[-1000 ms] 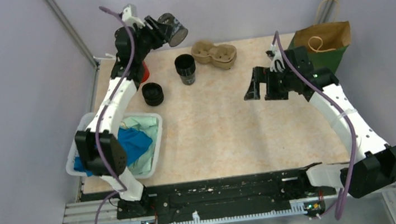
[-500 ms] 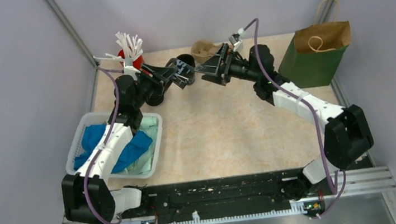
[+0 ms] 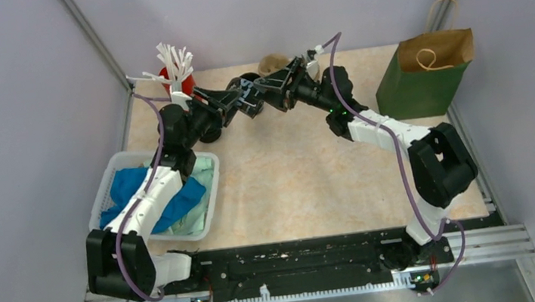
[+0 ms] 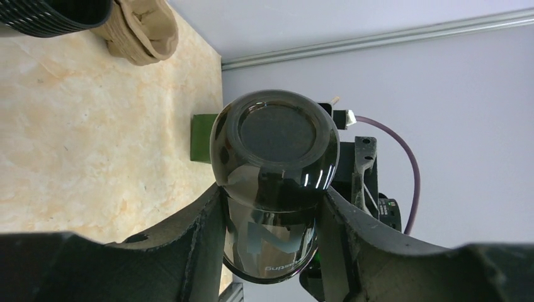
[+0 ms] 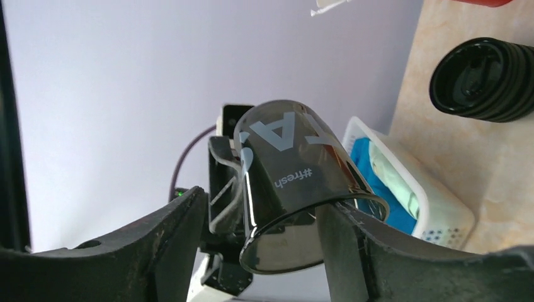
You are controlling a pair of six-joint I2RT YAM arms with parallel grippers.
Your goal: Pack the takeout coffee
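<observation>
With the left hand [image 4: 271,201], grips the takeout coffee [image 4: 277,135]: presses both fingers [image 4: 201,236] against opposite sides of the glossy black tapered cup, no gap on either side. Holds it tilted and off the worktop [image 3: 305,169], at about 12 o'clock in the overhead view, mostly hidden there between the two hands. Turns one round, recessed end toward the left wrist camera and white "#fresh" lettering toward the right wrist camera. Straddles the same cup with the right hand [image 5: 261,204], fingers [image 5: 173,242] spread wide and gripping nothing: clear gap on one side, wide rim very near the other finger, contact there impossible to tell. Faces hand to hand, left from 9 o'clock of the cup, right from 3 o'clock.

Just behind the hands at 12 o'clock, brown moulded-pulp cup tray [image 3: 274,64], partly covered. Just beside that tray in the left wrist view, ribbed black cup [image 4: 56,12]. At 11 o'clock, red cup of white sticks [image 3: 173,74], upright. Near it in the right wrist view, second ribbed black cup [image 5: 482,78]. At 2 o'clock, paper bag [image 3: 429,64], brown above and green below, upright. At 8 o'clock, white basket [image 3: 103,200] holding blue cloth [image 3: 127,183] and mint-green cloth [image 3: 200,185].
</observation>
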